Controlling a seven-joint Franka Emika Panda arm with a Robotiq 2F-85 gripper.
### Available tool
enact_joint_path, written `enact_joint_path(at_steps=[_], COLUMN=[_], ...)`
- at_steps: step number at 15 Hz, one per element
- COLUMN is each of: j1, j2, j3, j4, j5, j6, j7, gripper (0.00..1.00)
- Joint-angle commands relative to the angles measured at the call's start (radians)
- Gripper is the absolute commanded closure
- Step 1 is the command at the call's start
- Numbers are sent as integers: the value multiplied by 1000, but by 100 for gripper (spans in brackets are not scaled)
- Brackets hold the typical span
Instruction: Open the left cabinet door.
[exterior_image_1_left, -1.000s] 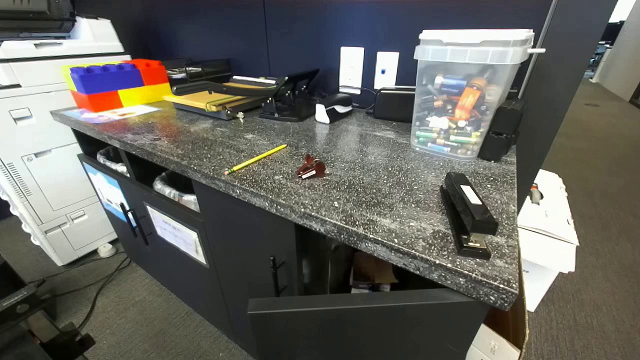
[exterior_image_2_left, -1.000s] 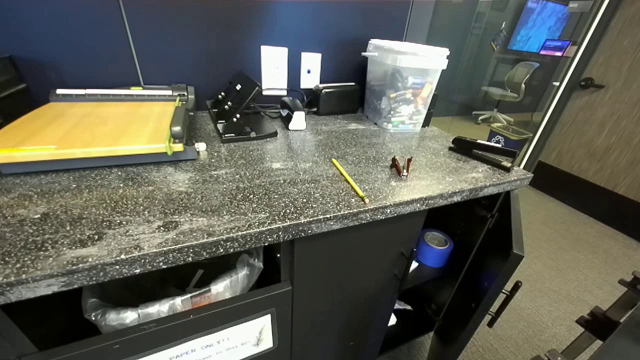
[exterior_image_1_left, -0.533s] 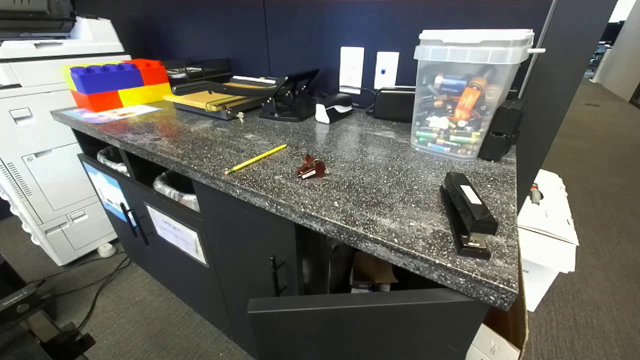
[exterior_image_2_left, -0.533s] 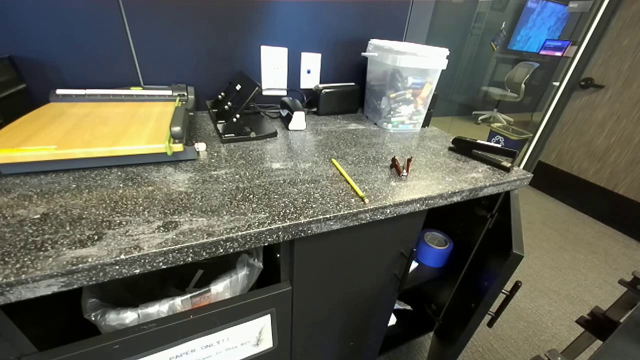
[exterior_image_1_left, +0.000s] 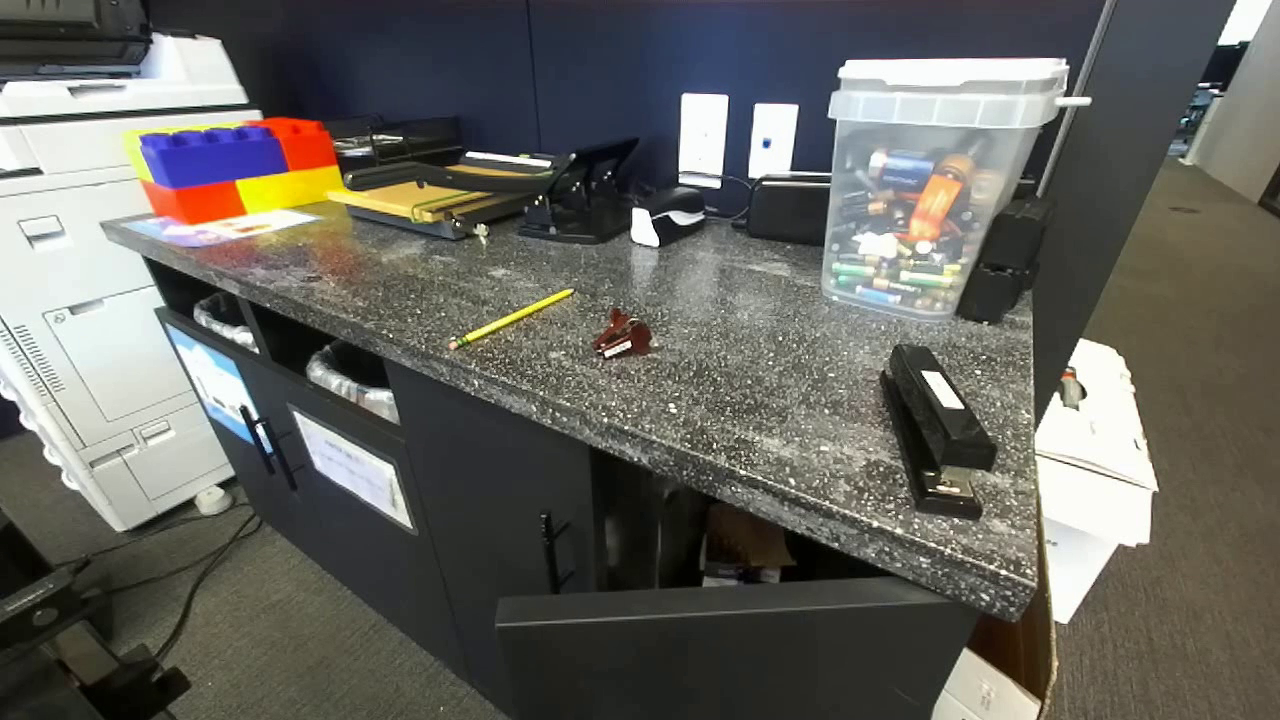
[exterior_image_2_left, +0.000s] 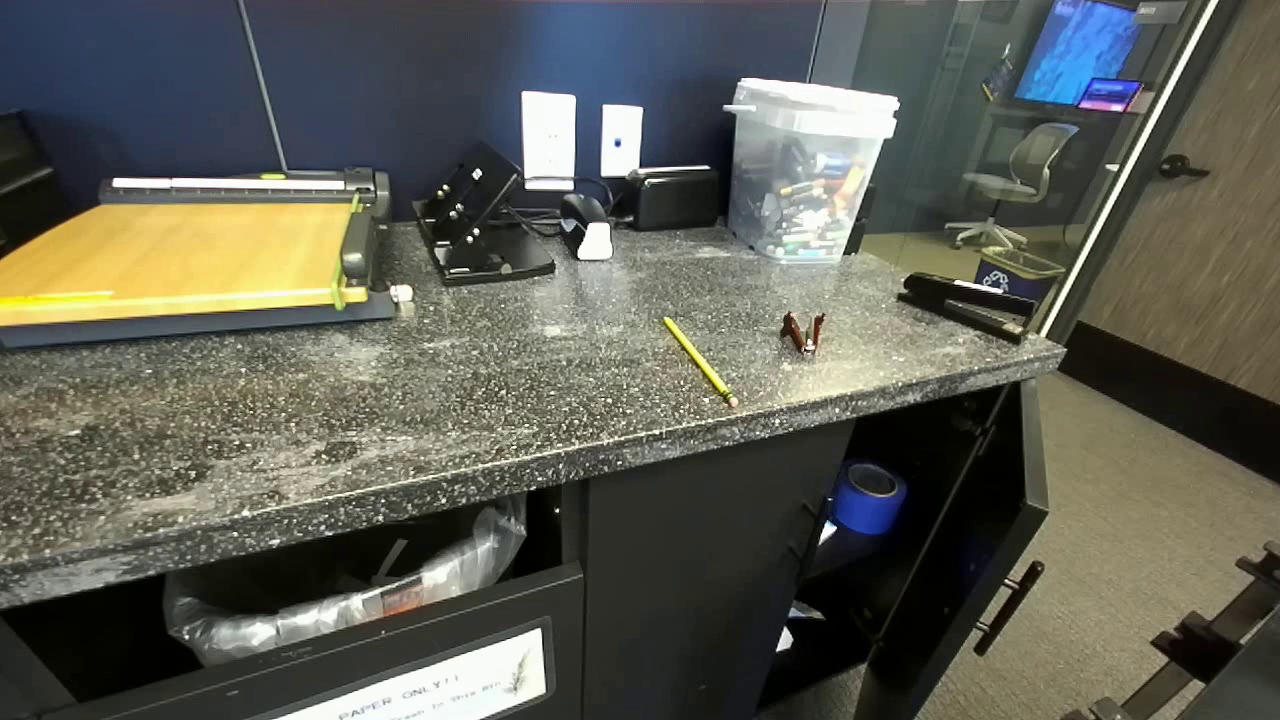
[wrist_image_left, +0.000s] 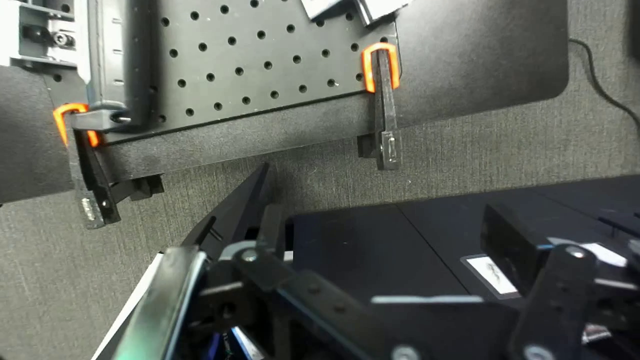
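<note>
Left cabinet door (exterior_image_2_left: 700, 570) stands closed beneath the speckled counter (exterior_image_2_left: 480, 370) in both exterior views, its handle (exterior_image_2_left: 815, 545) near the swung-out right door (exterior_image_2_left: 972, 555). From the wrist view, the pincer (wrist_image_left: 387, 235) has its two fingers (wrist_image_left: 510, 252) spread wide apart, the left door's dark front showing through the gap; whether either finger touches anything, I cannot tell.
</note>
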Motion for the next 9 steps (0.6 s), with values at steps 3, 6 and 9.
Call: enact_joint_path(at_steps=[3, 6, 9], j1=[-18, 8, 61], j2=[347, 488, 609], j3=[-11, -35, -81], j4=[184, 266, 340], j5=[-100, -181, -268], j6=[165, 229, 298], j7=[85, 147, 224], gripper=[0, 0, 0])
